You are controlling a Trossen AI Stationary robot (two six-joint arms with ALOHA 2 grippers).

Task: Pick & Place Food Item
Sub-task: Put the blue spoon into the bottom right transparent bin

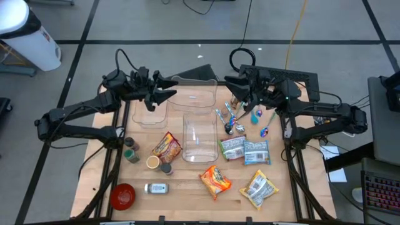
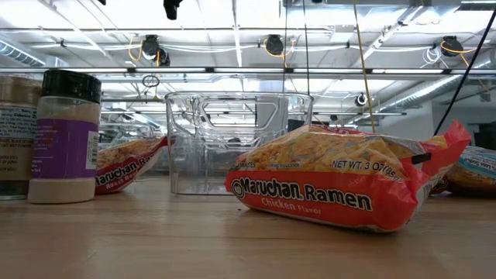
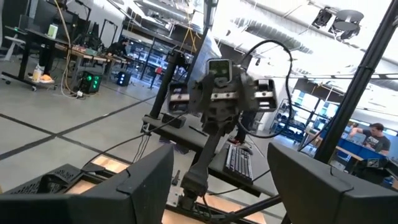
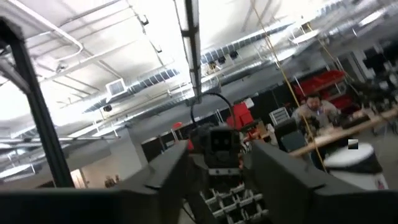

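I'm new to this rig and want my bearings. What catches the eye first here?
A Maruchan ramen packet fills the low view's foreground, lying in front of the clear bin at the table's centre. Above the table's far edge, the left gripper and right gripper face each other, both empty.

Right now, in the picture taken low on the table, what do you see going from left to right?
Brown spice jar at the edge → white powder jar with a black lid and purple label → clear plastic bin → orange Maruchan ramen packet.
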